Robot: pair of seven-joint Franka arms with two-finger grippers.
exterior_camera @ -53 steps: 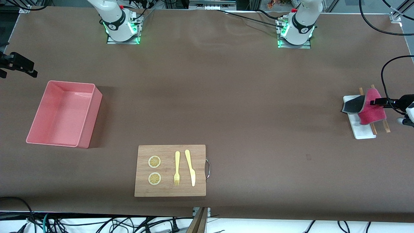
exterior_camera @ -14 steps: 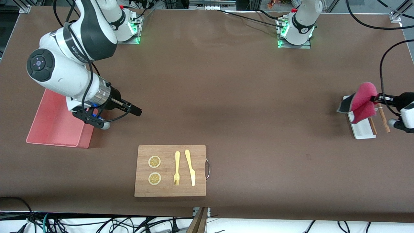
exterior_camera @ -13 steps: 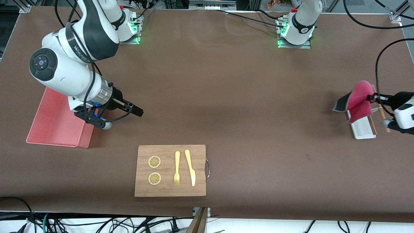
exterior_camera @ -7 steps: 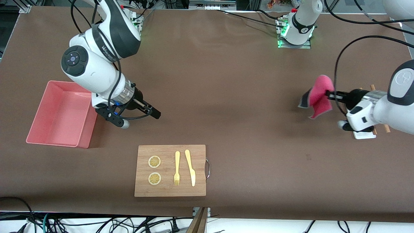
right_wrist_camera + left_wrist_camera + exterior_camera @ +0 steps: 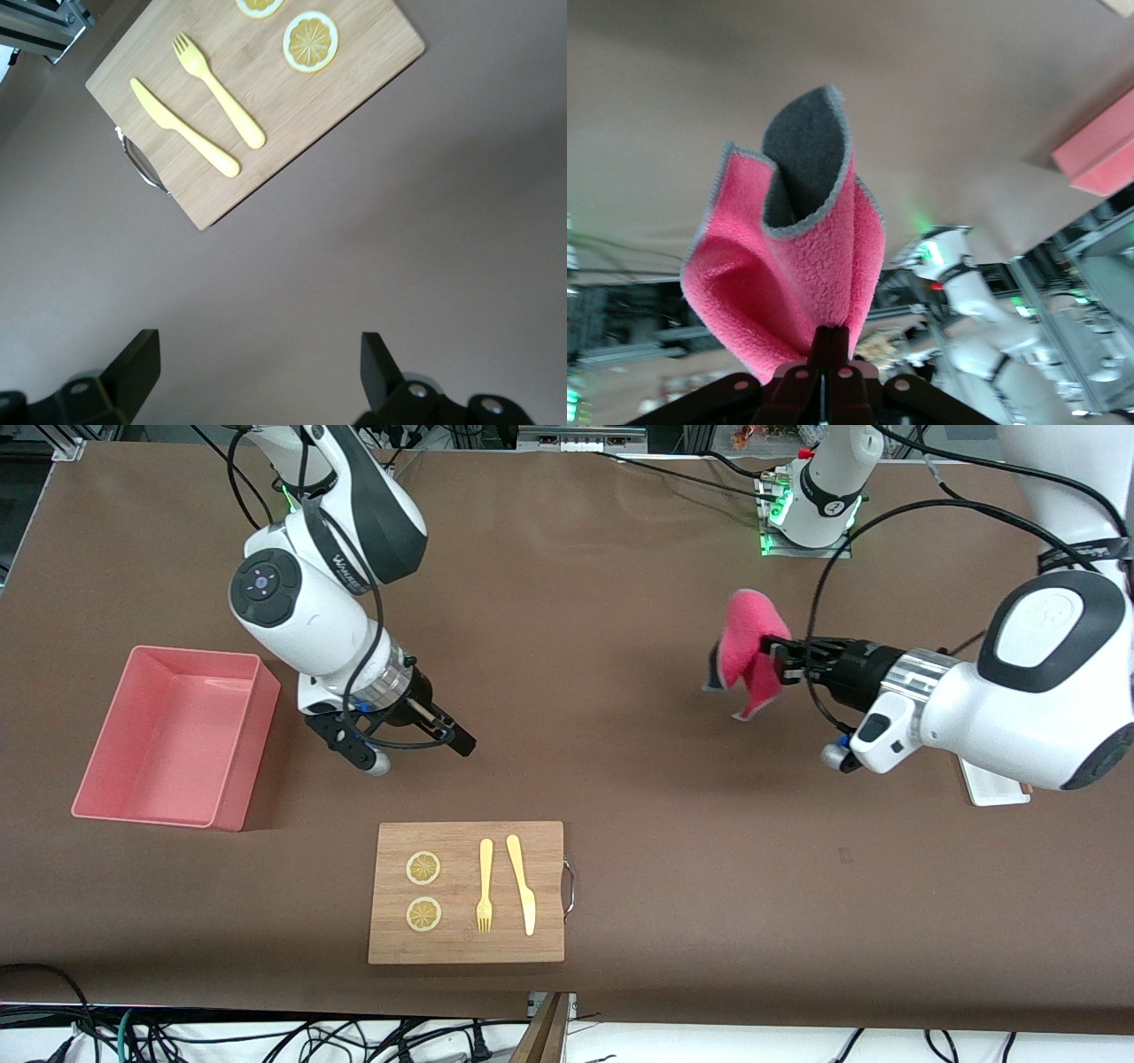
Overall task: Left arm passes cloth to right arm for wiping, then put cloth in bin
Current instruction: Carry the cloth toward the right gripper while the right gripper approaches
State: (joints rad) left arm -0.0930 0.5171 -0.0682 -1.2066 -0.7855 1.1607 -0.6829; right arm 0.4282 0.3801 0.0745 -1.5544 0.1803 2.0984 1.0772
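The bin point(image 5: 168, 735) sits on the tabletop point(image 5: 620, 779) near the edge at my right arm's end, with nothing in it. My right gripper point(image 5: 461, 741) hangs over bare tabletop just beside the bin; its jaws are spread wide, with nothing between them. Close to the tabletop's edge nearest the front camera lies the wooden board point(image 5: 467, 892), carrying two lemon slices point(image 5: 423, 868), a yellow fork point(image 5: 485, 885) and a yellow knife point(image 5: 522, 883).

My left gripper point(image 5: 772, 661) is up over the open middle of the tabletop, toward my left arm's end, its jaws pinched tight on the cloth point(image 5: 746, 653). The cloth hangs folded from them, pink face outward and dark grey face showing inside the fold. A small white tray point(image 5: 992, 788) lies near the edge at that end.
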